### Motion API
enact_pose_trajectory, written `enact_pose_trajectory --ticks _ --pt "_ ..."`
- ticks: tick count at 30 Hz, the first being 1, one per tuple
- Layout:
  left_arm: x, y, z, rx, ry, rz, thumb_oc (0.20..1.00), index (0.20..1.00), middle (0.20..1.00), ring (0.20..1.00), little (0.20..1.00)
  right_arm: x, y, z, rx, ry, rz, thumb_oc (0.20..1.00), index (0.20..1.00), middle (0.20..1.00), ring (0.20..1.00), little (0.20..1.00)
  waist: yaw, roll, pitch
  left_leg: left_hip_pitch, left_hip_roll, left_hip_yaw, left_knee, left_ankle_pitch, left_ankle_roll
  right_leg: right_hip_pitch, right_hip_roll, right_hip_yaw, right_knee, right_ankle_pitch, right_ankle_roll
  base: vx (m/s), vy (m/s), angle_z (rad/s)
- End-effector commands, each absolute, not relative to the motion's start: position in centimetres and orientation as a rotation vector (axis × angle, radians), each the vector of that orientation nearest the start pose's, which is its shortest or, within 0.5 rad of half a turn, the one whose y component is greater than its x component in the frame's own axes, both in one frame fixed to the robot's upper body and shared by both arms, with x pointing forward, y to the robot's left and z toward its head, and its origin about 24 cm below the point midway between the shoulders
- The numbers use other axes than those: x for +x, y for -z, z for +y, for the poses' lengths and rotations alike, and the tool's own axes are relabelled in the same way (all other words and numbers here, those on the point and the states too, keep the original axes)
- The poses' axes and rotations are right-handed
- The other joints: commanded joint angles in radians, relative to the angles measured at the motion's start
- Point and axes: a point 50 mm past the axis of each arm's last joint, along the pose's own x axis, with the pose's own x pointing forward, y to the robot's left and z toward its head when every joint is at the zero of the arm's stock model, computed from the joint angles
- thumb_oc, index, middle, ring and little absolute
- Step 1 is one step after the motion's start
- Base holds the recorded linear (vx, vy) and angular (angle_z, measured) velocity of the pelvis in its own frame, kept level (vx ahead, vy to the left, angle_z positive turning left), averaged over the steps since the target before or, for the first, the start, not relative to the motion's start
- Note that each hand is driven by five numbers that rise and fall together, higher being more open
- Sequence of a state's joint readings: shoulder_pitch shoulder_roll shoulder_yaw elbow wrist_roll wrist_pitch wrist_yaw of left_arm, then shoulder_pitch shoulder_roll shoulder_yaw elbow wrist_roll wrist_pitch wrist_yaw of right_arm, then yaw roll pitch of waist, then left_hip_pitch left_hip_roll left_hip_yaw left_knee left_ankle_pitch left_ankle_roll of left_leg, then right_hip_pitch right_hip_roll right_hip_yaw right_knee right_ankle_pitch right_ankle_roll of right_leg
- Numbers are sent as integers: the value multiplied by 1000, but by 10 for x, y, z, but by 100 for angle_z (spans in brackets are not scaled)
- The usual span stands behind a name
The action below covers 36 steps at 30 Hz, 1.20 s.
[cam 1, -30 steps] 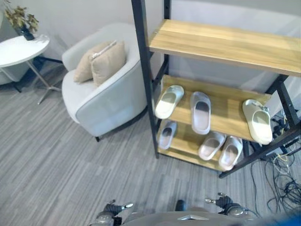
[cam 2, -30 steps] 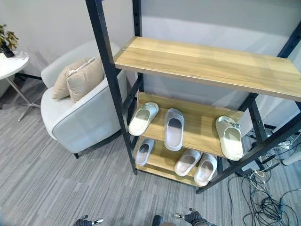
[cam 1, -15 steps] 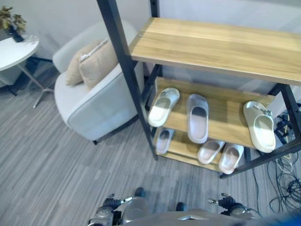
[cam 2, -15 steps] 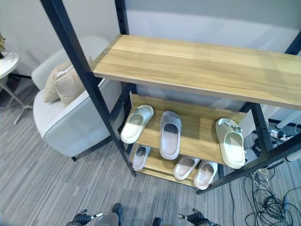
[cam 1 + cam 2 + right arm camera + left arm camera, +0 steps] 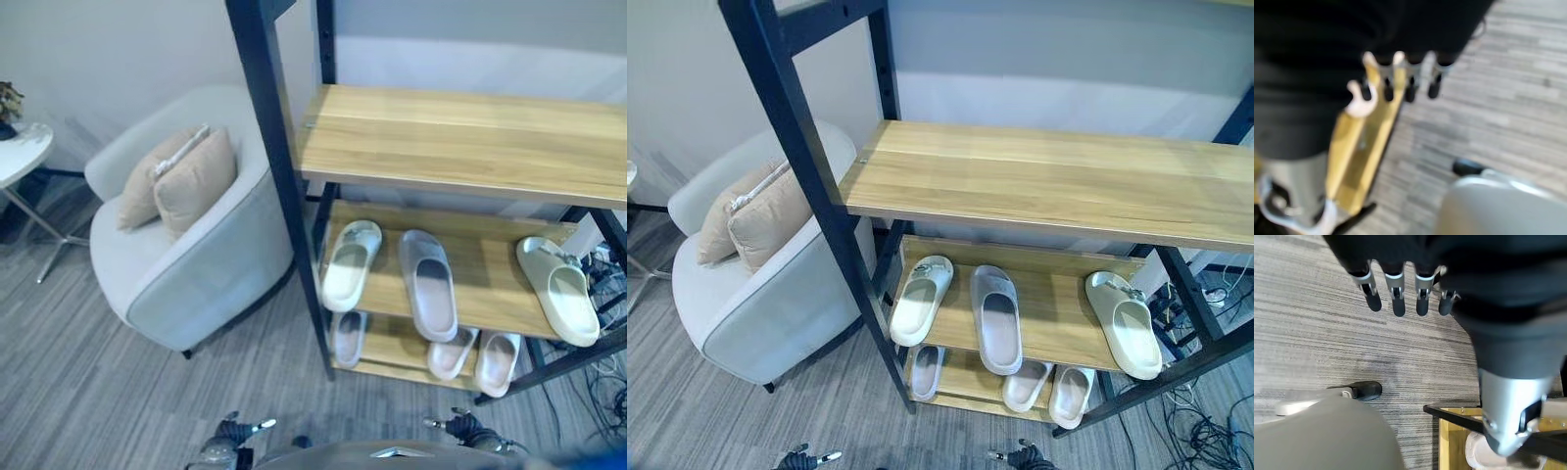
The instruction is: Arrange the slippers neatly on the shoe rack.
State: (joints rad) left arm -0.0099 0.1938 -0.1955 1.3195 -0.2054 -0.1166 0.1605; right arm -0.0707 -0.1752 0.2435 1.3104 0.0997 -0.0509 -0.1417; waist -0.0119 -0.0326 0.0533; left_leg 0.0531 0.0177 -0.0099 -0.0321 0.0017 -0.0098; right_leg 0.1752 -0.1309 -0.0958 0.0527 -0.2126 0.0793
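Note:
The shoe rack (image 5: 275, 176) has a black metal frame and wooden shelves. On its middle shelf (image 5: 490, 262) lie a pale green slipper (image 5: 350, 264) at the left, a grey slipper (image 5: 428, 286) in the middle and another pale green slipper (image 5: 561, 292) at the right end. The bottom shelf carries a grey slipper (image 5: 349, 338) on the left and two pinkish slippers (image 5: 453, 354) (image 5: 498, 360) side by side on the right. My left hand (image 5: 1398, 296) hangs over the carpet with straight fingers, holding nothing. My right hand (image 5: 1410, 84) hangs beside the rack's low shelf, fingers straight and holding nothing.
A pale grey armchair (image 5: 196, 284) with two beige cushions (image 5: 181, 178) stands just left of the rack. A white side table (image 5: 18, 155) is further left. Cables (image 5: 1205, 431) lie on the floor to the right of the rack. The wide upper shelf (image 5: 460, 137) is bare.
The whole picture has shifted, so the camera has moved and the rack looks closer. The slippers lie on their shelves as before.

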Motion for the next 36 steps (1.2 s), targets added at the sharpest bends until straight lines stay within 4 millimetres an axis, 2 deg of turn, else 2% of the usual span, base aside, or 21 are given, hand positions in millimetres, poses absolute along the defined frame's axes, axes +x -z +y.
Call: enact_pose_trajectory --ticks 1,5,10,11,13,21,22,23,25,28,30,34,36 --pt "95 164 213 242 -207 1153 1000 1000 1000 1000 1000 127 155 -215 -319 126 1083 1000 1000 1000 1000 1000 14 -14 29 -16 19 -35 87 -65 -3 -98 -8 66 48 129 37 -8 89 -1" --pt "95 164 214 257 -199 1151 1000 1000 1000 1000 1000 139 152 -208 -294 121 1037 1000 1000 1000 1000 1000 9 -6 31 -10 -1 -28 76 -74 13 -124 -21 85 75 133 54 -16 93 -10" --pt "98 162 218 277 -207 1130 1000 1000 1000 1000 1000 171 136 -210 -261 158 894 1000 1000 1000 1000 1000 6 2 48 -13 -24 -20 86 -88 33 -160 -42 107 116 139 72 -27 87 -15" --pt "98 162 218 277 -207 1130 1000 1000 1000 1000 1000 171 136 -210 -261 158 894 1000 1000 1000 1000 1000 6 2 48 -13 -24 -20 87 -88 33 -161 -42 107 117 139 72 -27 59 -13" --pt "101 162 219 285 -198 1120 1000 1000 1000 1000 1000 184 129 -203 -269 121 841 1000 1000 1000 1000 1000 6 2 56 -17 -37 -16 94 -96 45 -176 -53 115 131 141 80 -28 93 -15" --pt "107 160 217 308 -167 1095 1000 1000 1000 1000 1000 203 118 -190 -236 80 748 1000 1000 1000 1000 1000 3 -2 63 -32 -58 -6 113 -109 57 -188 -80 110 145 150 87 -4 57 -1" --pt "108 160 215 306 -163 1089 1000 1000 1000 1000 1000 178 130 -184 -279 18 803 1000 1000 1000 1000 1000 -5 -2 66 -35 -58 -3 115 -111 58 -193 -82 112 148 153 88 -12 31 1" --pt "109 159 218 309 -170 1080 1000 1000 1000 1000 1000 157 135 -194 -282 -4 838 1000 1000 1000 1000 1000 -17 -5 69 -37 -57 4 118 -111 58 -197 -81 115 151 155 88 -36 20 5" --pt "113 156 223 319 -163 1058 1000 1000 1000 1000 1000 144 130 -202 -328 -40 791 1000 1000 1000 1000 1000 -33 -13 81 -41 -54 16 124 -112 57 -205 -80 119 158 159 88 -60 4 4" --pt "114 154 229 347 -154 1040 1000 1000 1000 1000 1000 125 128 -197 -340 -116 766 1000 1000 1000 1000 1000 -40 -18 98 -45 -54 22 129 -113 57 -208 -83 116 162 164 89 -39 5 -6" --pt "112 154 232 357 -154 1043 1000 1000 1000 1000 1000 122 128 -193 -357 -174 770 1000 1000 1000 1000 1000 -37 -20 101 -47 -55 22 133 -114 56 -206 -86 110 162 165 90 -2 8 -16" --pt "112 153 235 365 -150 1046 1000 1000 1000 1000 1000 129 125 -186 -358 -237 739 1000 1000 1000 1000 1000 -29 -24 100 -50 -56 19 138 -115 54 -200 -92 100 157 169 93 8 2 -4" --pt "111 154 235 368 -150 1049 1000 1000 1000 1000 1000 142 116 -178 -343 -278 671 1000 1000 1000 1000 1000 -23 -24 96 -53 -57 16 140 -116 53 -197 -95 93 154 169 95 18 2 3"
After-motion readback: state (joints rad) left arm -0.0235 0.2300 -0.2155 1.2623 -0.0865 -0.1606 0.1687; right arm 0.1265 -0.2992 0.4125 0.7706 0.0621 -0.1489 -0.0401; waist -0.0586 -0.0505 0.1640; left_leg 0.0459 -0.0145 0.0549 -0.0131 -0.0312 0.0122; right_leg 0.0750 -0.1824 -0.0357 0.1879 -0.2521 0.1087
